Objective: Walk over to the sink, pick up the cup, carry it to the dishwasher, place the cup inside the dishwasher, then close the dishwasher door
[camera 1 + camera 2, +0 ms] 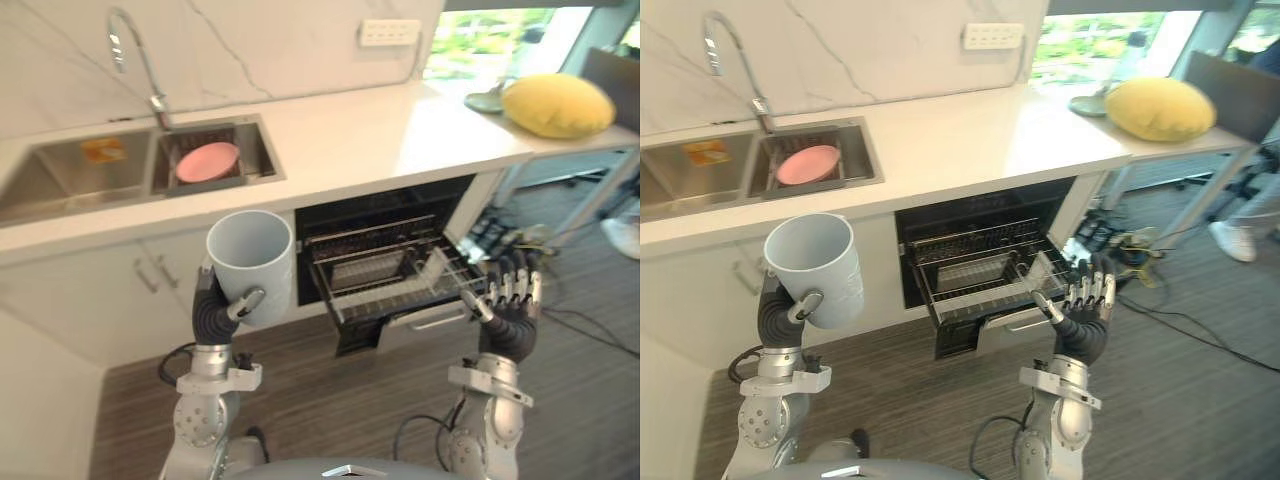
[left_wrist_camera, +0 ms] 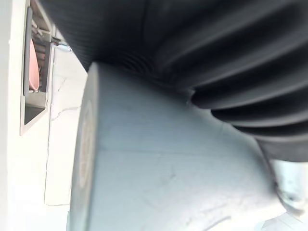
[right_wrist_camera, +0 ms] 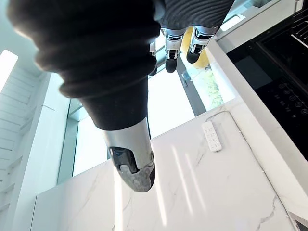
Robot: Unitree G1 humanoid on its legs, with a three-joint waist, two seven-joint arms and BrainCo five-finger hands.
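A pale blue-grey cup (image 1: 252, 263) is held upright in my left hand (image 1: 218, 305), whose thumb and fingers curl round its lower side; up close its side (image 2: 159, 183) shows in the left wrist view. It hangs in front of the cabinet below the sink (image 1: 60, 175). To its right the dishwasher (image 1: 385, 265) stands open with its wire rack (image 1: 400, 280) pulled out. My right hand (image 1: 510, 295) is raised just right of the rack, fingers straight and holding nothing; its thumb (image 3: 130, 163) shows in the right wrist view.
A pink plate (image 1: 208, 161) lies in the sink's right basin under the tap (image 1: 135, 60). A yellow cushion (image 1: 557, 104) lies just beyond the white counter's right end. Cables lie on the wood floor (image 1: 590, 330) by a table's legs, beside a person's shoe (image 1: 1228, 238).
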